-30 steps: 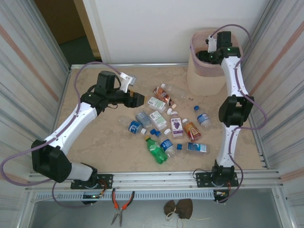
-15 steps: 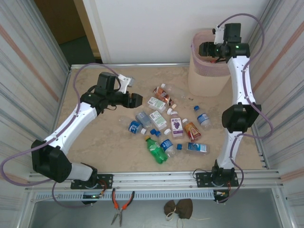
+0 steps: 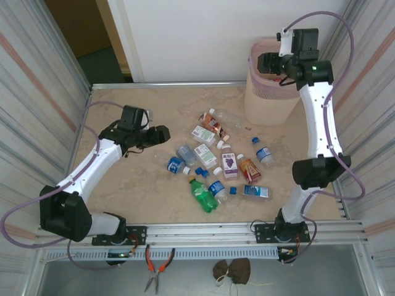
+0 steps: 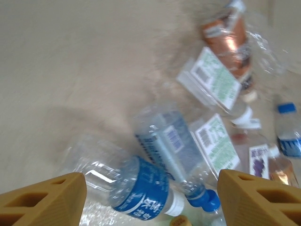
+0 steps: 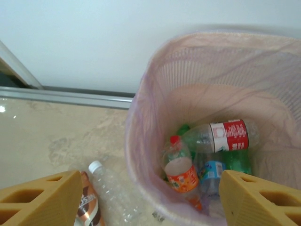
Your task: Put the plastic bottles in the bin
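Observation:
Several plastic bottles (image 3: 216, 157) lie scattered mid-table, among them a green one (image 3: 202, 195) and one with a purple label (image 3: 229, 161). My left gripper (image 3: 162, 134) hovers just left of the pile, open and empty. Seen from the left wrist, a clear bottle with a blue label (image 4: 141, 188) lies between and beyond its fingertips (image 4: 47, 200). My right gripper (image 3: 264, 62) hangs open and empty above the bin (image 3: 266, 98). Inside the bin (image 5: 150, 117) lie a red-labelled bottle (image 5: 225, 136), an orange-labelled one (image 5: 182, 173) and a green one (image 5: 236, 162).
Beside the bin on the table lie a clear white-capped bottle (image 5: 110, 188) and a brown one (image 5: 87, 202). Loose blue caps (image 3: 233, 190) sit among the pile. Corrugated walls close in both sides. Pliers (image 3: 157, 265) rest on the front ledge.
My left gripper has drawn back to the left, away from the bottle pile. The right arm has lifted its gripper higher above the bin. Both jaws stand slightly wider.

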